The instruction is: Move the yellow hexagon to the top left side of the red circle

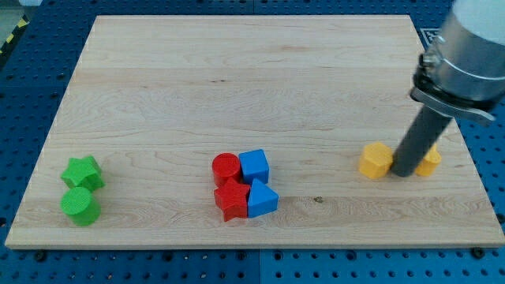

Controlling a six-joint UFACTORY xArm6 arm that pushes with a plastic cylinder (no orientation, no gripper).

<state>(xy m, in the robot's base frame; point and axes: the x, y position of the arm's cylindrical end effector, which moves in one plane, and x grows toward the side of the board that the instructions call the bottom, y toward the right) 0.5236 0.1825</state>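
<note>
While red and blue blocks cluster left on the table, my tip stands between two yellow blocks, holding nothing.

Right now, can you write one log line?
my tip: between yellow hexagon and other yellow block | red circle: far left

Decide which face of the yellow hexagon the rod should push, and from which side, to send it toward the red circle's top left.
Push its right-hand face, coming from the view's right. The yellow hexagon lies far right of the red circle, so it must travel left and slightly up. My tip is already at its right edge, between it and another yellow block.
</note>
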